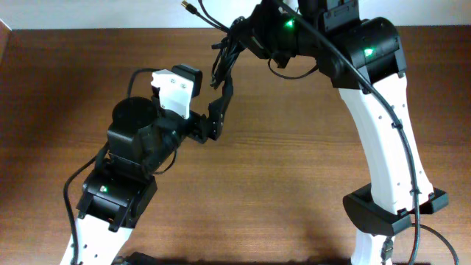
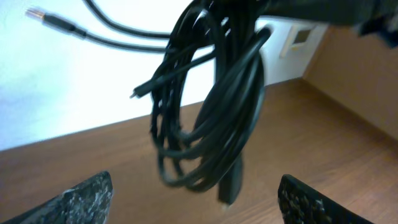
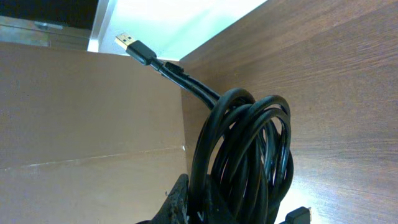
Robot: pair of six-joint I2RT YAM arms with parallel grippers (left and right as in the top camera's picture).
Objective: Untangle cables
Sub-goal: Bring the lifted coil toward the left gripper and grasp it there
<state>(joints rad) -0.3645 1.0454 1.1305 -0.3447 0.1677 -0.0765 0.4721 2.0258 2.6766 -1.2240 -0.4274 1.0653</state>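
1. Logged cables [image 1: 223, 57] as thin black cords with a round, smooth sheath, gathered into one loose bundle of many overlapping oval loops. Slight gloss on sheath noted in both wrist views [image 2: 211, 112] [image 3: 242, 155].
2. Found bundle lifted clear of bench [image 1: 294, 147], at far edge, near top centre of overhead view. Loops drooping long and narrow in left wrist view, with lowest loops hanging above brown bench surface [image 2: 74, 158].
3. Right hand [image 1: 241, 35] closed round upper part of bundle, carrying its whole weight. Seen from right wrist [image 3: 236, 211], cords packed tight between dark fingers, with no slack visible there.
4. Left hand [image 1: 218, 110] spread wide, gripping nothing, just below hanging loops. Black fingers [image 2: 87, 199] with a rough, speckled surface, one at each bottom corner of left wrist view. Bundle suspended between and above them [image 2: 196, 202], apart from both.
5. Gold-tipped plug [image 1: 188, 6] on a stiff, nearly straight run leading out of bundle, beyond far edge of bench. Flat rectangular metal shell, black moulded grip behind [image 2: 46, 14] [image 3: 129, 42].
6. Small plug [image 2: 134, 94], slim and dark, poking sideways out of loops. Blocky black connector [image 2: 231, 186] dangling at bottom of bundle.
7. Bench flat and matte, brown with fine straight wood grain [image 3: 336, 74].
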